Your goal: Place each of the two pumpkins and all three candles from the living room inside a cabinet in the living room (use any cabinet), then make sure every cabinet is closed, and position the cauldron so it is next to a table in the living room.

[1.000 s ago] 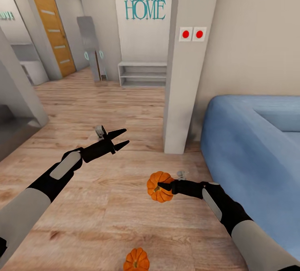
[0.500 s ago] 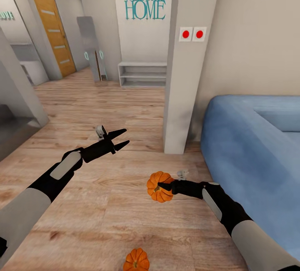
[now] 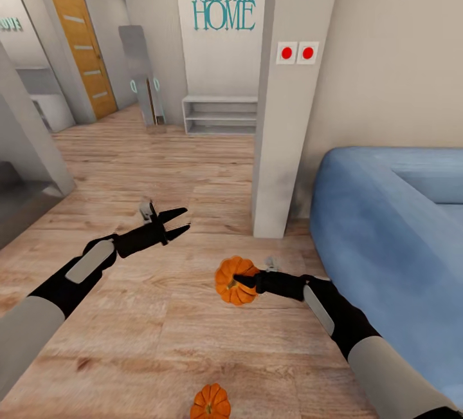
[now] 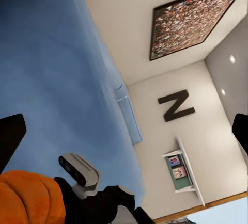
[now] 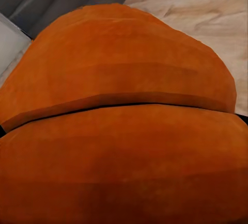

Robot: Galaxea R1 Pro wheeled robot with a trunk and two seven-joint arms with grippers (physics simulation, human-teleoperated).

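Note:
One orange ribbed pumpkin (image 3: 226,291) is held in my right gripper (image 3: 236,280), which is shut on it over the wood floor in front of the blue sofa (image 3: 386,226). The right wrist view shows that pumpkin (image 5: 124,131) very close up. A second pumpkin (image 3: 210,401) lies on the floor at the head view's bottom edge. My left gripper (image 3: 186,219) hangs open and empty to the left, above bare floor. The left wrist view looks past its spread fingers at the held pumpkin (image 4: 26,198) and the sofa (image 4: 62,79). Cabinet, candles, cauldron and table are out of view.
A white pillar (image 3: 283,116) with two red buttons stands just behind the pumpkin, next to the sofa's end. Beyond it a hallway runs to a low white shelf (image 3: 220,115) and a wooden door (image 3: 80,46). A grey wall corner (image 3: 32,142) juts in at left.
Both arms shifted left. The right gripper carried the pumpkin a little left and farther from me. The left gripper moved left and slightly lower, still open.

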